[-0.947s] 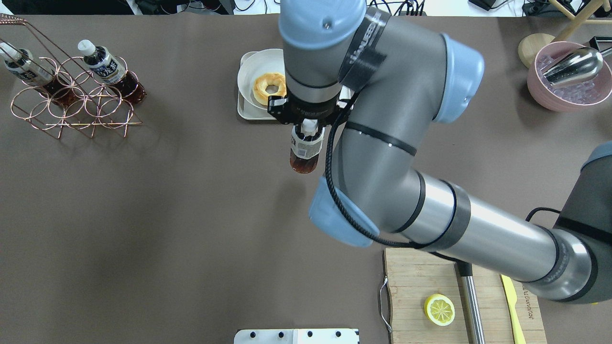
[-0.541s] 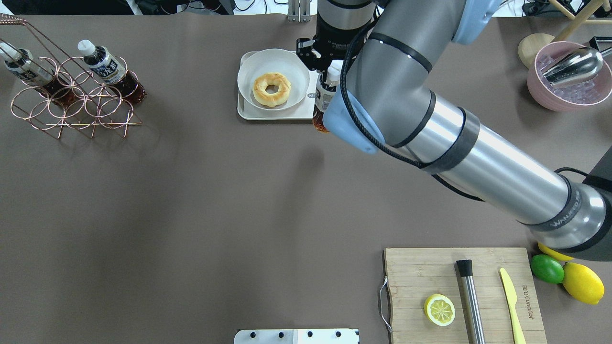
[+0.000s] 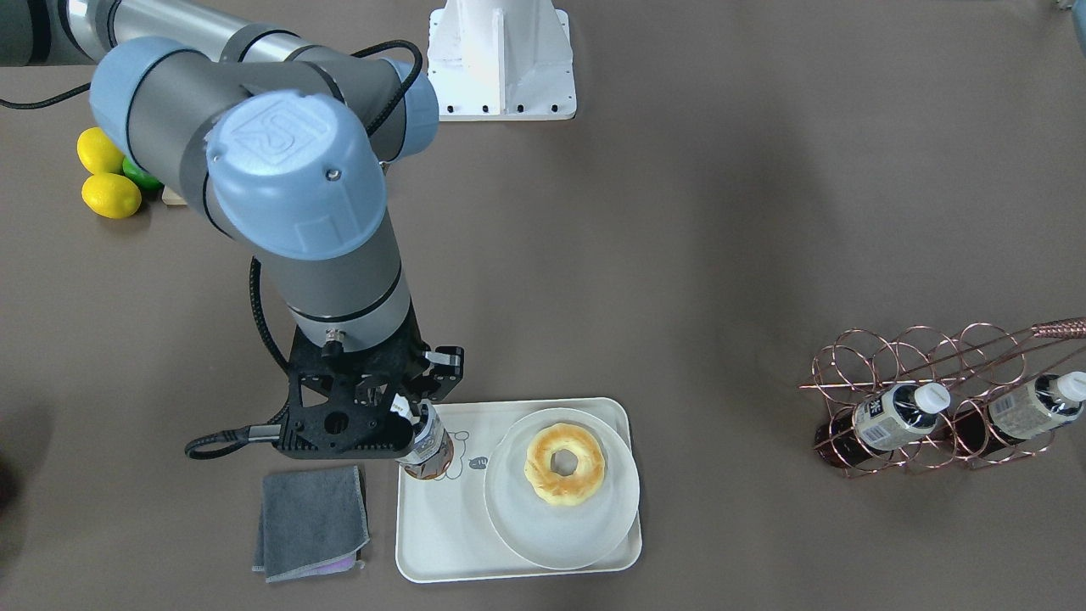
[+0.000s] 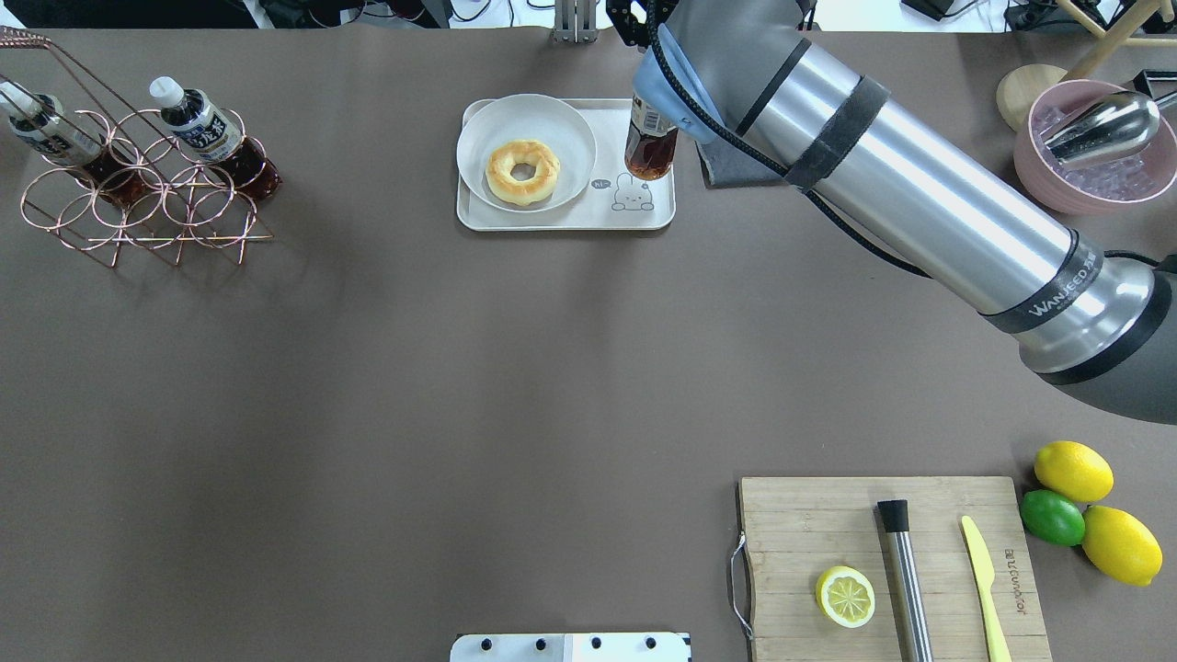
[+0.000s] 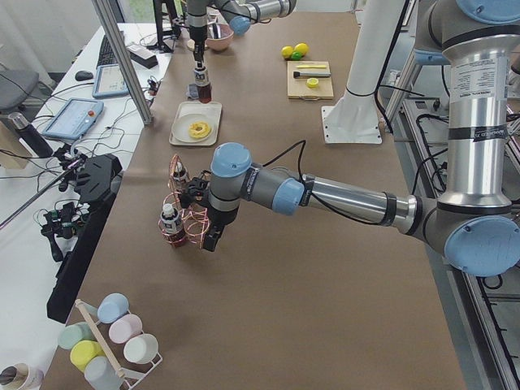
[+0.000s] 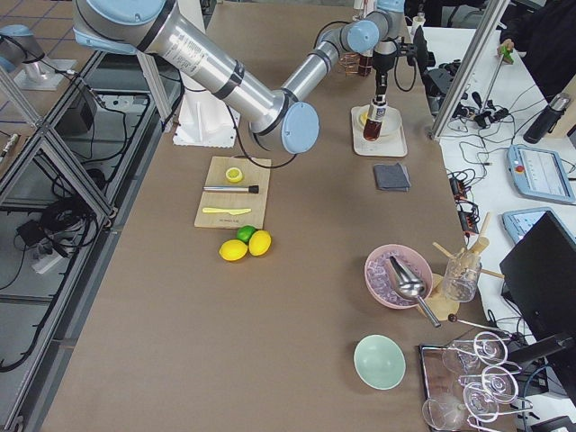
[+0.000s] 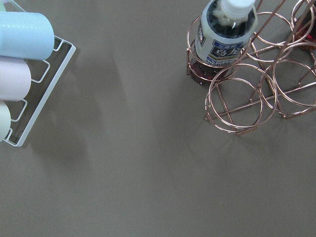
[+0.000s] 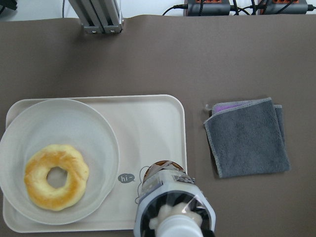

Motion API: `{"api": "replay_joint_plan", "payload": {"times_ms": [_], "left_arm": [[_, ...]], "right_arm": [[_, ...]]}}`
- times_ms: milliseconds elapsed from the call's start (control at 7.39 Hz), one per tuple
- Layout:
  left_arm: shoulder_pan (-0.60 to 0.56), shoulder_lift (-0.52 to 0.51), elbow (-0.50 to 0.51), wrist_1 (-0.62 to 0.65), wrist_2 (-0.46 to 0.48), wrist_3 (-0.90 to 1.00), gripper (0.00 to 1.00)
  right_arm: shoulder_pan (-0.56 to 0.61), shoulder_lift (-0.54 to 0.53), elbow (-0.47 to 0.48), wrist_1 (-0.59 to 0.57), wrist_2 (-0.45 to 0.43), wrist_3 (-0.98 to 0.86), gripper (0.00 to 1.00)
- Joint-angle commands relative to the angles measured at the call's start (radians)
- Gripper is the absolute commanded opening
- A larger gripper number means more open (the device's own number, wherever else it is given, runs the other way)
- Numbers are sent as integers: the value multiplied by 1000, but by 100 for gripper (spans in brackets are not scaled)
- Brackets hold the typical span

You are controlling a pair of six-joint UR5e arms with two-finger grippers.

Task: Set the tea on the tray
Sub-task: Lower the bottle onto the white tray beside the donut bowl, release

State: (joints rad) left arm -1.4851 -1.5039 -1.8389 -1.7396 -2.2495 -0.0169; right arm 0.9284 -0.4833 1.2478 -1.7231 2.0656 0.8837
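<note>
Now the right gripper (image 3: 405, 416), fingers closed on the tea (image 3: 427, 450), holds it upright over a bare corner of the tray (image 3: 433, 526); released too high, it could topple onto the plate (image 3: 543, 536).

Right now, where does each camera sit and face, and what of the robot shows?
Front-facing: across the table, facing the robot, steeply down; right gripper holds the tea at the tray.
Overhead: behind the robot, forward and down; right arm.
Exterior left: robot's left table end; left arm near, at copper rack.
Exterior right: opposite end; right arm near.
Left wrist: down on the rack; no robot parts.
Right wrist: down on the tea; fingers unclear.
Shared: front-facing and right wrist show tea, tray, grey cloth.
</note>
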Motion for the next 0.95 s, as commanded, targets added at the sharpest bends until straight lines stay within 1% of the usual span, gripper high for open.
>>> {"api": "replay_joint_plan", "payload": {"times_ms": [0,271,406,541,812], "left_arm": [[0,-21,18,0,1,0,98],[0,-51,59,-1,1,0,98],[0,-65,76,-3,1,2,98],[0,-68,81,-3,1,0,98],[0,-72,78,-2,-1,0,98]], "right_arm": [[13,11,-100,89,-1,-26,0],[6,47,-142,94,-4,-25,0],[-5,49,-143,97,-12,-23,0],[-13,49,-145,97,-19,-25,0],[-36,40,-174,144,-47,-25,0]]}}
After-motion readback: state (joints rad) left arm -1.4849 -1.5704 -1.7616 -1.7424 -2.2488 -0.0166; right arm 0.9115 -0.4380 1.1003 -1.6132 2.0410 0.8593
